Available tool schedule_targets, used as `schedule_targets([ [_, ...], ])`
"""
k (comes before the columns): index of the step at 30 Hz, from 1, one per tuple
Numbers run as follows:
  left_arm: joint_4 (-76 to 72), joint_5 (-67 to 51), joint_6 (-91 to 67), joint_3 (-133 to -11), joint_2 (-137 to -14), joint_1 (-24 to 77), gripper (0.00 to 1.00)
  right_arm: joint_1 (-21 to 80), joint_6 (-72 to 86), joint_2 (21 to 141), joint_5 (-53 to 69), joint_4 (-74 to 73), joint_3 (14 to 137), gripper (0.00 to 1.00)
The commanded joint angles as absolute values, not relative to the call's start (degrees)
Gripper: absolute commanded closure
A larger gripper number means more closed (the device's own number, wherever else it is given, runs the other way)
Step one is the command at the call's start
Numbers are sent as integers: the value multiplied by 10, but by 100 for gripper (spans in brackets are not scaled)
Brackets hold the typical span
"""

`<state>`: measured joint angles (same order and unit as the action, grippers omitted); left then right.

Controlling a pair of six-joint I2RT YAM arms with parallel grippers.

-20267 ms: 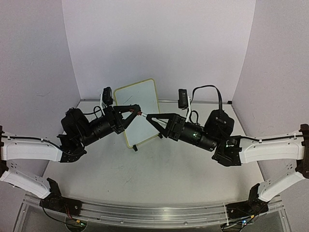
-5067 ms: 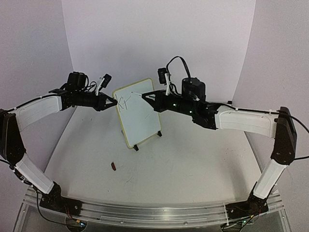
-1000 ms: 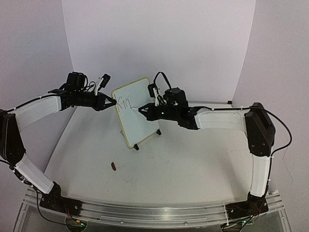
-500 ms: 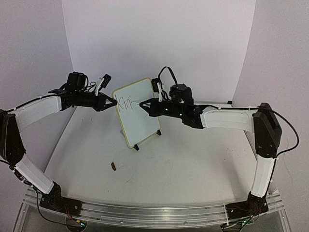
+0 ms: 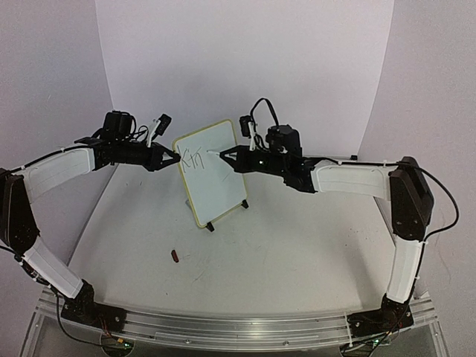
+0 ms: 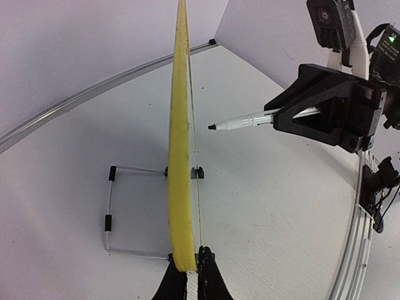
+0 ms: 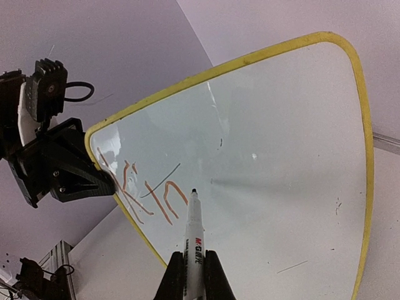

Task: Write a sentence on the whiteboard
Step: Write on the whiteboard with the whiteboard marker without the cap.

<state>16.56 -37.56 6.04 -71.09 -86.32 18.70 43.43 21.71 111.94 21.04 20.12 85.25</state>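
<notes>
The whiteboard (image 5: 216, 178), white with a yellow frame, stands tilted on the table. Its left edge (image 6: 180, 162) is pinched in my shut left gripper (image 6: 188, 275), seen from above as the left gripper (image 5: 177, 158). My right gripper (image 7: 194, 270) is shut on a white marker (image 7: 193, 237), and it shows as the right gripper (image 5: 225, 155) in the top view. The marker tip (image 6: 212, 127) hangs a little off the board face, just right of the letters "Kin" (image 7: 140, 187), which are the sentence as it stands.
A small dark red-brown cap (image 5: 175, 256) lies on the table in front of the board. A wire stand (image 6: 109, 206) props the board from behind. The side walls stand close on both sides, and a metal rail (image 5: 238, 327) runs along the near edge.
Over about twenty seconds "Kin" has been written on the board. In the last second the right gripper rose with the marker and shifted slightly right. The left arm stayed still.
</notes>
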Motion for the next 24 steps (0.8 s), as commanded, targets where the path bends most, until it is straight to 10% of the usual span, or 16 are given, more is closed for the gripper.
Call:
schedule_targets([
  [1, 171, -367, 89, -711, -855, 185, 100, 430, 226, 1140, 227, 224, 885, 100],
  [24, 171, -367, 90, -713, -860, 185, 100, 426, 221, 1166, 247, 224, 896, 100],
])
